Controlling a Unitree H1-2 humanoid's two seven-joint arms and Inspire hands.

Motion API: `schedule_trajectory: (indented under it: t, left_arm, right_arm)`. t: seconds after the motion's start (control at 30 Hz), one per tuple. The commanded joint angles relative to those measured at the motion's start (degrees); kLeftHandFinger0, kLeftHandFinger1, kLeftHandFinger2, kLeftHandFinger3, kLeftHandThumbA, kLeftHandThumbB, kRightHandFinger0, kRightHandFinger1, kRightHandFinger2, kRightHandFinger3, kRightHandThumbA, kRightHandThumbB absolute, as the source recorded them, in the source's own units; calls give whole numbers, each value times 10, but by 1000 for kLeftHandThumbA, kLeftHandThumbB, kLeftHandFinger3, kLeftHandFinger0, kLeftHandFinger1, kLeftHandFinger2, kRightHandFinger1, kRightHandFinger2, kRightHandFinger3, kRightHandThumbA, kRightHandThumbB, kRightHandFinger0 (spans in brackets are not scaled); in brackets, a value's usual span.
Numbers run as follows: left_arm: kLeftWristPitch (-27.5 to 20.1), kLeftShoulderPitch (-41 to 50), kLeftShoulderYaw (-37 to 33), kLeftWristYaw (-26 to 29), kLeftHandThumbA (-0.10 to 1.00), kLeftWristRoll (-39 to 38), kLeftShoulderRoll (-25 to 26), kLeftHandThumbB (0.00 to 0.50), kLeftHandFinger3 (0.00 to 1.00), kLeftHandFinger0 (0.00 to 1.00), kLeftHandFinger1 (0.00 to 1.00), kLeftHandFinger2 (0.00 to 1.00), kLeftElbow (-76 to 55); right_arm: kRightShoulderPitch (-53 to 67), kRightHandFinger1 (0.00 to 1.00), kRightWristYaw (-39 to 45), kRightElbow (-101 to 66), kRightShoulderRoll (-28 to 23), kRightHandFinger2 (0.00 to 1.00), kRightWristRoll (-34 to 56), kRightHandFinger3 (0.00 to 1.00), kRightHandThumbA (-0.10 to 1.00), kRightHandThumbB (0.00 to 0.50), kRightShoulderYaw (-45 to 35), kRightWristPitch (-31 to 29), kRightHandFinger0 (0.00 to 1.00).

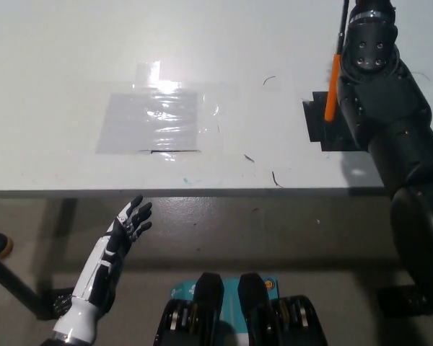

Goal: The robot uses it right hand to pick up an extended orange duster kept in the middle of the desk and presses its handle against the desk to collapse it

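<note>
Duster [333, 86] beside right arm [390, 122].

Right hand: hidden, above the top edge or behind the black right arm [390, 122]; its grasp cannot be judged. Duster [333, 90]: only an orange stretch of handle and a thin dark section above it show; the upper end is cut off by the top edge, and the arm covers its right side. Black patch [316, 119] on the worktop [58, 58]: right part covered by the arm. Whether the handle's lower end touches the patch cannot be told.
</note>
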Motion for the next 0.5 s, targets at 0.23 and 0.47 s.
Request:
schedule_trajectory:
  t: [0.23, 0.47]
  left_arm:
    - [-21, -3, 3, -9, 1000, -7, 3, 192, 1000, 1000, 1000, 1000, -8]
    - [-23, -6, 4, -9, 1000, -6, 4, 197, 1000, 1000, 1000, 1000, -5]
  right_arm:
    - [20, 47, -73, -40, 11, 394, -1, 387, -100, 132, 51, -35, 0]
    - [36, 0, -93, -22, 22, 352, 4, 469, -100, 105, 72, -35, 0]
